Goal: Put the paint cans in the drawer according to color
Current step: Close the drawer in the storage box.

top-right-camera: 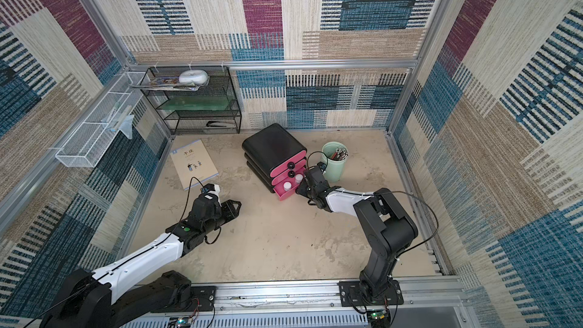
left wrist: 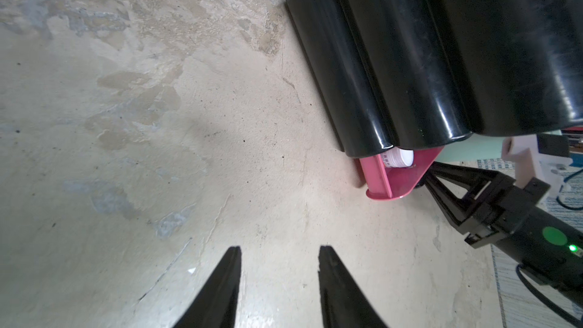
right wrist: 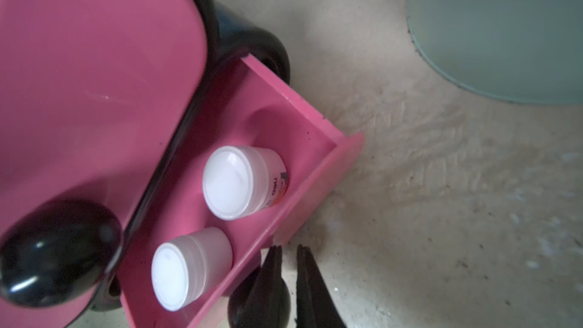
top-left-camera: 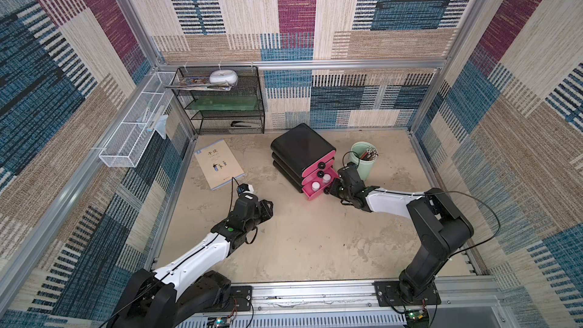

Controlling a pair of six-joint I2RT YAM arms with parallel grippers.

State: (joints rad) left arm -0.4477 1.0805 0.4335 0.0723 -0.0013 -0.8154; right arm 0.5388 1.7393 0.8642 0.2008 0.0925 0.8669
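Two paint cans (right wrist: 227, 181), labels blurred

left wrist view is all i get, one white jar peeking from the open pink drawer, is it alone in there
observer: no, a white-lidded jar and a second white-lidded jar stand side by side in the bottom drawer.
operator: upper drawers open too
observer: no, the top drawer and the middle drawer are both shut.
operator: right jaws on the knob
observer: no, they are shut with nothing between them, tips beside the knob at the drawer front.
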